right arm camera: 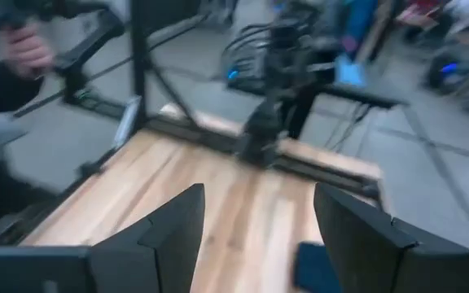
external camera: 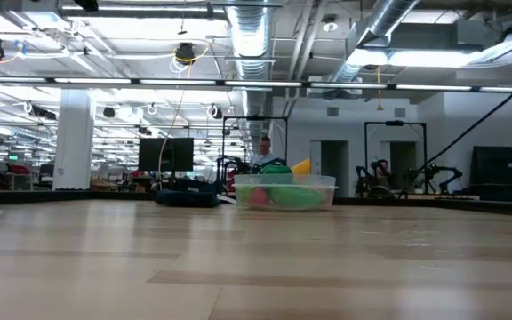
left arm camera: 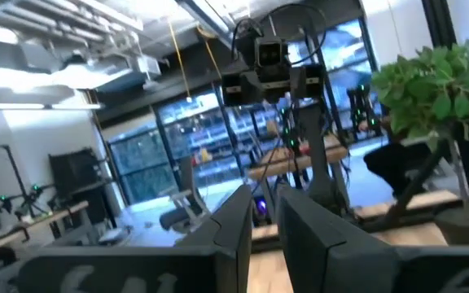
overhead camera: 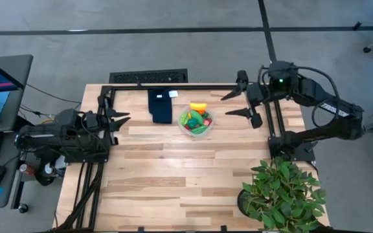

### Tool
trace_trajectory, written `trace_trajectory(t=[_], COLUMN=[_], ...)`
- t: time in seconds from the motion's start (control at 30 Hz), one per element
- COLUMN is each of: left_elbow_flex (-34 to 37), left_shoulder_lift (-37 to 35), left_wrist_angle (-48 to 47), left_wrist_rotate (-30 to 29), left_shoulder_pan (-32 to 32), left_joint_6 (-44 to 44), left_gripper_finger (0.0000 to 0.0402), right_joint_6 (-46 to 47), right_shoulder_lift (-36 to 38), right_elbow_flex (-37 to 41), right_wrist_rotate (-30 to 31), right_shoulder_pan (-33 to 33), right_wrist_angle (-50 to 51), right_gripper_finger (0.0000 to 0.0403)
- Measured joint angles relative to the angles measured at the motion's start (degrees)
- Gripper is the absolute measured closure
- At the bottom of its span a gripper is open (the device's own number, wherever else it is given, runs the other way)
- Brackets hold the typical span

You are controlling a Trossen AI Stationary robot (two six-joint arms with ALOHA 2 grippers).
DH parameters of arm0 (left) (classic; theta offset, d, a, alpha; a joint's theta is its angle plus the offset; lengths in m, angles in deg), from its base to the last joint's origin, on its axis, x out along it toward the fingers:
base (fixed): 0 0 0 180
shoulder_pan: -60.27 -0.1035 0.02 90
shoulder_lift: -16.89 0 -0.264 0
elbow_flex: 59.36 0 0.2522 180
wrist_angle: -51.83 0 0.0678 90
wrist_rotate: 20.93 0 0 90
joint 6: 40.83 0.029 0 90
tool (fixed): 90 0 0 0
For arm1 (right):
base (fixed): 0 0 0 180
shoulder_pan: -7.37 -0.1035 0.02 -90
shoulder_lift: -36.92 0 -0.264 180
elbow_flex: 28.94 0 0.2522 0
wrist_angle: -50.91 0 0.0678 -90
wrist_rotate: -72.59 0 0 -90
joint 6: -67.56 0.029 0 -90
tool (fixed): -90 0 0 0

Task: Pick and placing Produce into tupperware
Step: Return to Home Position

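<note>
Tupperware: the clear bowl [overhead camera: 196,131] stands on the table's [overhead camera: 173,181] far half, between the two arms and just right of the cloth [overhead camera: 160,106].
Produce: piled inside the bowl [overhead camera: 197,118]; green, red, orange and yellow pieces, none lying loose on the wood.
High view: the only one showing both arms at once, and the plant [overhead camera: 283,194] at the near right corner.
Low view: bowl [external camera: 284,192] and cloth [external camera: 188,197] side by side at the far edge, a yellow tip above the rim; no arm shows here.
Left gripper: [overhead camera: 118,116] held above the left edge; its wrist view [left arm camera: 265,220] shows the fingers only slightly apart, holding nothing.
Right gripper: [overhead camera: 227,106] raised right of the bowl; its wrist view [right arm camera: 259,220] shows the fingers wide apart and empty.
Right wrist view only: a person's hand [right arm camera: 24,47] beyond the table.
</note>
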Motion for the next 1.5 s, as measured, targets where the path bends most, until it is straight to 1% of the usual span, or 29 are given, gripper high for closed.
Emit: trace_trajectory(t=[0.13, 0.23, 0.33, 0.5, 0.67, 0.8, 0.97, 1.2, 1.33, 1.43, 1.5], left_elbow_flex=[-2.92, -3.04, -3.03, -3.01, -2.98, -1.9, -0.74, -0.67, -0.67, -0.67, -0.67], left_shoulder_lift=[-0.85, -1.82, -2.87, -4.99, -7.53, -9.54, -10.89, -10.95, -10.95, -10.95, -10.95], left_wrist_angle=[-6.27, -8.6, -10.34, -13.45, -17.58, -17.81, -18.34, -20.42, -21.44, -22.49, -22.88], left_wrist_rotate=[-0.45, -3.28, -5.24, -5.89, -7.02, -6.95, -6.99, -6.68, -6.6, -6.01, -5.49], left_shoulder_pan=[-0.11, -0.11, -0.11, -0.11, -0.11, -0.11, -0.11, -0.11, -0.11, -0.1, -0.11], left_joint_6=[0.44, 1.13, 1.2, 1.18, 0.49, -0.22, -1.9, -4.5, -5.64, -6.41, -6.55], left_gripper_finger=[0.0352, 0.0352, 0.0352, 0.0352, 0.0352, 0.0352, 0.0352, 0.0352, 0.0352, 0.0352, 0.0352], right_joint_6=[3.25, 6.03, 9.21, 11.66, 11.95, 12.57, 15.08, 17.74, 19.95, 21.15, 21.7], right_shoulder_lift=[5.37, 9.33, 12.26, 15.27, 16.97, 17.81, 19.3, 23.19, 26.34, 28.8, 30.09], right_elbow_flex=[9.36, 17.02, 23.64, 31.1, 36.35, 40.43, 46.32, 53.04, 57.71, 62.83, 66.34], right_wrist_rotate=[0.01, 0.48, 1.89, 1.84, 1.72, 1.72, 1.74, 2.16, 5.58, 7.76, 8.16], right_shoulder_pan=[3.02, 4.79, 6.45, 9.25, 9.93, 9.93, 9.93, 9.93, 9.5, 8.21, 7.17], right_wrist_angle=[-11.51, -20.17, -26.11, -30.2, -33.27, -36.93, -45.13, -48.37, -50.32, -56.22, -61.09], right_gripper_finger=[0.0177, 0.0177, 0.0177, 0.0177, 0.0177, 0.0177, 0.0177, 0.0177, 0.0177, 0.0177, 0.0177])
